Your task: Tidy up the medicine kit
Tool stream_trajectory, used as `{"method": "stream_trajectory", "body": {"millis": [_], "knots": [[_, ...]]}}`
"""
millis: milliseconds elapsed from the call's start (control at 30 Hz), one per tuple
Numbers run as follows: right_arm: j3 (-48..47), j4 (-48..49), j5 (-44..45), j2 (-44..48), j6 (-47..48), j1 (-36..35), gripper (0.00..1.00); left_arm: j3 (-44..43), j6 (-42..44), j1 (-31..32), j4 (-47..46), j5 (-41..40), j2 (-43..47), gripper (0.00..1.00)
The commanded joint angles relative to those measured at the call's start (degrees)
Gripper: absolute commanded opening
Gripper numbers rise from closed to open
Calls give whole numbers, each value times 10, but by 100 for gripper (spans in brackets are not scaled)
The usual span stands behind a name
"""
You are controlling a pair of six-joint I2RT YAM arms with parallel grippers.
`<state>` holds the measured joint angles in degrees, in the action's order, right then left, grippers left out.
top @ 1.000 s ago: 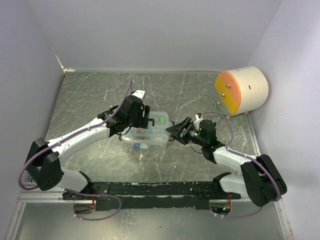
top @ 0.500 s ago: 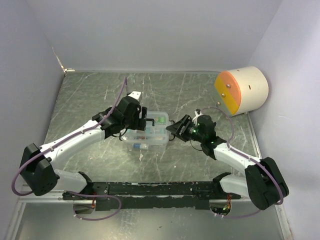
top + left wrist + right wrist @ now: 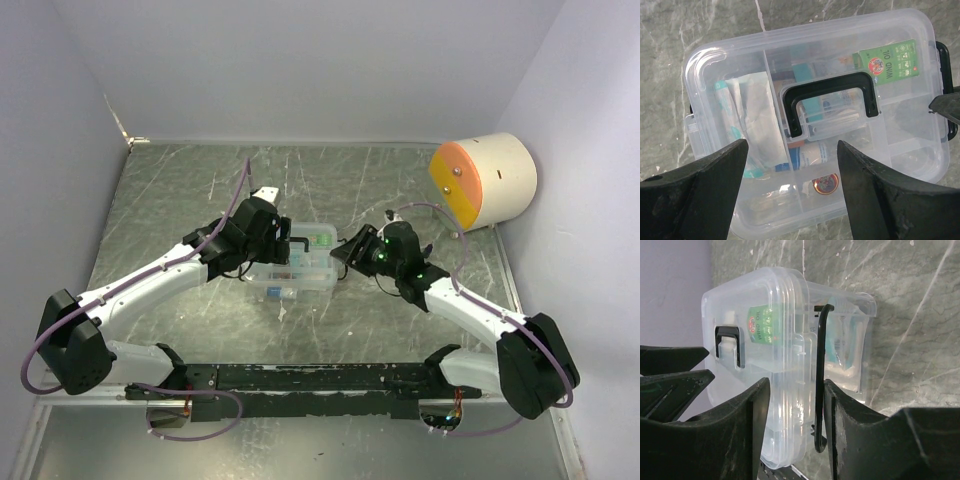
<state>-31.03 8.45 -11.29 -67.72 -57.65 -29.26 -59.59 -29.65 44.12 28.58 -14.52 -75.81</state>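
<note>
1. Grey marbled counter, scratched and boxed in by pale walls. A cream-and-orange drum lies on its side at the far right corner, well apart from everything else.
2. The medicine kit, a clear plastic box, sits near the middle of the counter with its clear lid on.
3. A black handle lies at the centre of the lid. Through the lid I see a divided tray holding a green packet marked "WIND OIL", white pouches and a small round tin.
4. My left fingers are spread wide above the lid and hold nothing. In the left wrist view one tip shows at each side, below the handle. Whether they touch the lid I cannot tell.
5. My right fingers are at the kit's right end, partly apart. The black wire latch stands in the gap between them, close to one finger. They are not clamped on it, and I cannot tell whether either one touches the wire.
</note>
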Motion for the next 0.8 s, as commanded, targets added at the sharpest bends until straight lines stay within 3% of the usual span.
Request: {"method": "stream_trajectory", "body": {"millis": [0,533,767], "knots": [[-22,-65,56,-8,27,-22,45,8,-9,4,10,-6,0,83],[-77,-170,193,-8,41,-83,35,8,-19,4,14,-4,-7,82],[-86,-188,206,-14,43,-88,49,9,-20,4,14,-2,-8,81]]}}
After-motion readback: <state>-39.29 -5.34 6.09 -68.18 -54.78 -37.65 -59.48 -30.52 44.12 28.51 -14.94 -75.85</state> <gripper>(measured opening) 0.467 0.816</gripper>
